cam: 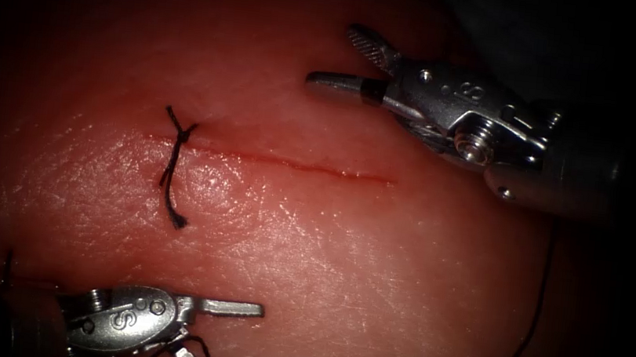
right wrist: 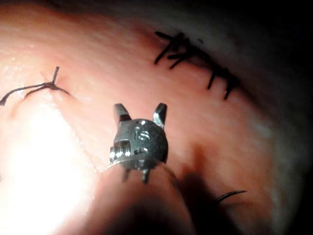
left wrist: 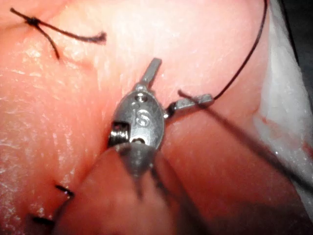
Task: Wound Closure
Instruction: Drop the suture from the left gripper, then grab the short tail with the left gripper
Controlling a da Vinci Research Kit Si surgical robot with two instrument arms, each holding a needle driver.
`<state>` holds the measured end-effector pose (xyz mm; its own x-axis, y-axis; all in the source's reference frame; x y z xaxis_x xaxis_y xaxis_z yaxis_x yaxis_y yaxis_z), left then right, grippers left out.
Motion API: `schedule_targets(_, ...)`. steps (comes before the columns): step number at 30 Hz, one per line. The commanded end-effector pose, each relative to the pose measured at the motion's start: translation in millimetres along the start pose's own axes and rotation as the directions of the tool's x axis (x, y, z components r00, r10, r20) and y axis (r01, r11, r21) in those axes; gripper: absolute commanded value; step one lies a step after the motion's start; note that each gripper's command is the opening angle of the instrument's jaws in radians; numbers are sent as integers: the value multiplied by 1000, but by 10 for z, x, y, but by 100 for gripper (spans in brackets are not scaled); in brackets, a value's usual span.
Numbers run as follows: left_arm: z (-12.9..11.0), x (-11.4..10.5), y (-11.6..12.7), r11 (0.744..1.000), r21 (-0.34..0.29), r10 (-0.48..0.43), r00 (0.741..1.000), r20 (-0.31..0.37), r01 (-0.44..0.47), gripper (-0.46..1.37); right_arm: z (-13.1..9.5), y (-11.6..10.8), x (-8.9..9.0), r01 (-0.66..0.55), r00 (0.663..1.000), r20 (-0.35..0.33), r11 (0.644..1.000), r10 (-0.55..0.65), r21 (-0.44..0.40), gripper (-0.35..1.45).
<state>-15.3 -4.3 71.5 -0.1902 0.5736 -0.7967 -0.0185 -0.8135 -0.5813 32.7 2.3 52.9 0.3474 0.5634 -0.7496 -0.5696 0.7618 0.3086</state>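
Hovering over the tissue, my two tools both have their jaws spread apart and hold nothing. My right tool sits above the cut, near its right end. My left tool sits well below the cut, with loose thread lying across one of its jaws. A knotted stitch crosses the cut's left end. I can see the needle's tip to the right of my right tool.
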Motion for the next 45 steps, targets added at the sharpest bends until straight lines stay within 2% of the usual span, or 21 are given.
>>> schedule_targets(1, -6, 5, 0, 1000, 13, 8, 1000, 13, -8, 80, 0, 0, 0, 2, 1000, 1, 1000, -2, 2, 90)
schedule_targets(4, -18, 19, 1, 999, 17, 33, 998, 51, -34, 79, 0, -1, -1, 2, 1000, 0, 1000, -2, 2, 90)
schedule_targets(8, -38, 42, 3, 996, 13, 85, 986, 145, -88, 79, -1, -1, -2, 3, 1000, -1, 1000, -3, 2, 92)
schedule_targets(11, -52, 60, 4, 993, 13, 115, 975, 189, -119, 78, -1, -2, -2, 3, 1000, -1, 1000, -3, 2, 94)
schedule_targets(14, -63, 76, 6, 990, 14, 134, 969, 209, -140, 77, -1, -2, -3, 4, 1000, -2, 1000, -4, 1, 93)
schedule_targets(15, -67, 81, 7, 989, 15, 139, 968, 209, -145, 74, -1, -2, -3, 4, 1000, -2, 1000, -4, 1, 99)
schedule_targets(16, -72, 87, 8, 988, 14, 149, 966, 209, -156, 75, 0, -2, -4, 4, 1000, -2, 1000, -4, 1, 115)
schedule_targets(17, -76, 92, 8, 988, 15, 149, 967, 209, -156, 78, 0, -2, -4, 4, 1000, -2, 1000, -4, 0, 117)
schedule_targets(24, -91, 132, 5, 978, 45, 190, 958, 217, -204, 82, -1, -2, -2, 62, 998, -2, 998, -62, 3, 99)
schedule_targets(26, -93, 142, 3, 973, 61, 204, 954, 220, -222, 82, -1, -2, -2, 109, 994, -2, 994, -109, 4, 101)
schedule_targets(28, -94, 150, 1, 968, 77, 218, 949, 227, -240, 82, 0, -2, -2, 133, 991, -3, 991, -133, 5, 113)
schedule_targets(32, -94, 158, -1, 950, 102, 264, 933, 245, -296, 80, 0, -2, -2, 168, 986, -4, 986, -168, 6, 123)
schedule_targets(40, -88, 160, -2, 916, 127, 336, 900, 279, -381, 76, 0, -1, -1, 207, 978, -12, 978, -207, 17, 123)
schedule_targets(45, -81, 162, -2, 877, 154, 392, 863, 320, -455, 69, 0, -1, -1, 213, 977, -19, 977, -213, 25, 120)
